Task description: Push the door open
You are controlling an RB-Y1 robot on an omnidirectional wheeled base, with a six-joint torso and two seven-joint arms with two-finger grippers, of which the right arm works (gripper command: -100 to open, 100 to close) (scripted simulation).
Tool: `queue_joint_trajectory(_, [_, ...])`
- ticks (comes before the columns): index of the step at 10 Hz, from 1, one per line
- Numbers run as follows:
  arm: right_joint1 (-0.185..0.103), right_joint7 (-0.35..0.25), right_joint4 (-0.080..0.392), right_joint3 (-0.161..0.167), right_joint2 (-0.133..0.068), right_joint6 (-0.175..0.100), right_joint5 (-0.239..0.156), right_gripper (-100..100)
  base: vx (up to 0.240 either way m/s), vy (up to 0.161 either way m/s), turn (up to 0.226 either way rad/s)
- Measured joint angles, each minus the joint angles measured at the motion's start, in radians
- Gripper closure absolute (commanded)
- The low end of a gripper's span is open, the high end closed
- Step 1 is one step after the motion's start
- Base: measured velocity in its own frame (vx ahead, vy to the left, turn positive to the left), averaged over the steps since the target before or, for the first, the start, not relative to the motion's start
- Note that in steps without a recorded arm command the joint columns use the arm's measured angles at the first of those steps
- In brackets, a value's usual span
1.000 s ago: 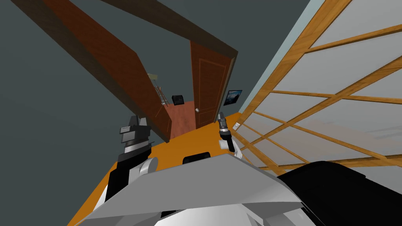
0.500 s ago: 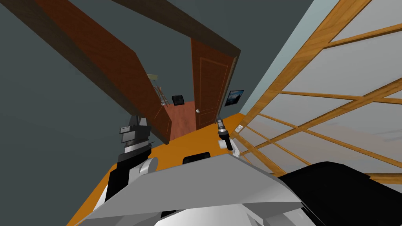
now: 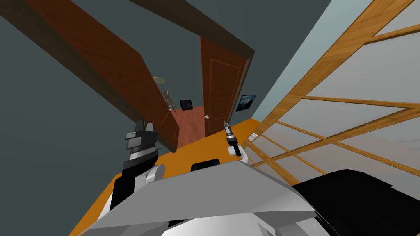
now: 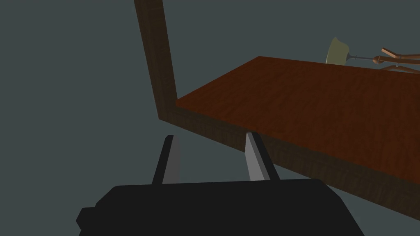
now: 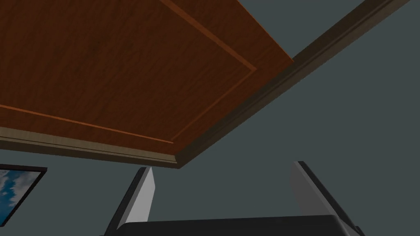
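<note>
Ahead is a doorway with two reddish-brown door leaves. The right door leaf [image 3: 221, 90] carries a small round knob [image 3: 207, 117] and stands partly open. The left door leaf [image 3: 123, 78] is swung wide. My right gripper [image 3: 225, 123] is open and hovers just right of the knob, close to the panelled door [image 5: 123, 69] and its dark frame [image 5: 254, 102], with nothing between its fingers. On the other side, my left gripper [image 3: 139, 129] is open beside the left leaf [image 4: 320, 110], at the frame's corner [image 4: 158, 61], also holding nothing.
A wood-latticed window wall [image 3: 328, 123] runs close along my right. A framed picture [image 3: 246, 102] hangs beside the right door. Through the gap I see a reddish floor, a black box [image 3: 186, 104] and a lamp [image 3: 160, 80]. Orange floor [image 3: 197, 149] lies under me.
My right gripper has moved left, nearer the right door's knob. My head view has moved forward a little, sliding the window wall right. The left arm is unmoved.
</note>
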Motion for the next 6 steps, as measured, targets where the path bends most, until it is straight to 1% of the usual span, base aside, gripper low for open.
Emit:
queue_joint_trajectory(2, [-0.009,0.047,0.053,-0.002,-0.004,-0.018,0.016,-100,0.093,0.015,0.009])
queue_joint_trajectory(4, [-0.038,0.094,0.117,-0.008,-0.010,-0.028,0.031,-100,0.100,0.008,0.012])
queue_joint_trajectory(5, [-0.052,0.115,0.152,-0.012,-0.017,-0.034,0.038,-100,0.107,0.008,0.013])
queue_joint_trajectory(6, [-0.056,0.137,0.177,-0.013,-0.018,-0.039,0.046,-100,0.093,0.015,0.011])
